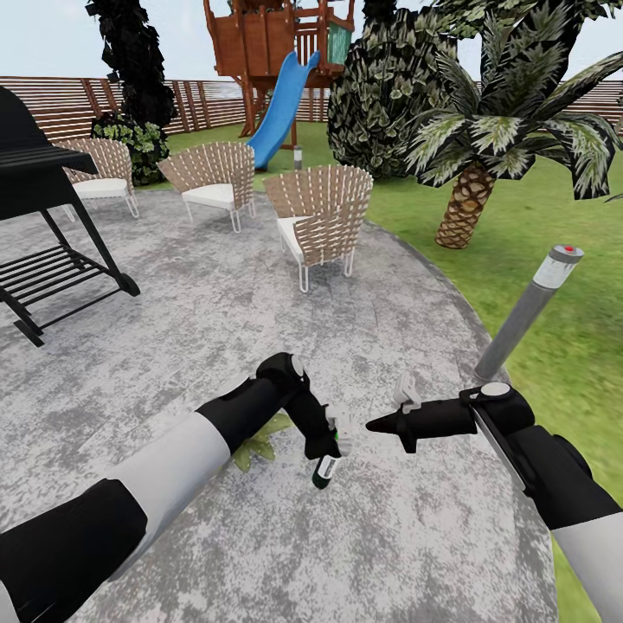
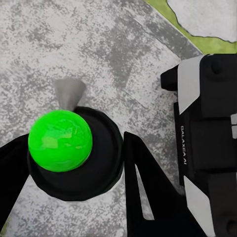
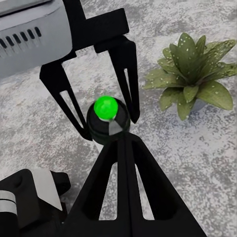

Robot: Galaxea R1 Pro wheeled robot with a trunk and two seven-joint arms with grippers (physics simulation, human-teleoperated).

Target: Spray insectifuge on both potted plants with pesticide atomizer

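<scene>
One slim glossy atomizer [image 1: 326, 468] over mottled paving [image 1: 260, 311].

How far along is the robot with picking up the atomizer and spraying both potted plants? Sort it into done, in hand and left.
Done: the pesticide atomizer is off the paving, clamped in the left gripper.
In hand: it hangs close to one potted plant, and the right gripper, fingers together, points at the bottle. A short grey cone of spray is visible.
Left: covering this plant, then finding and covering the second.
</scene>
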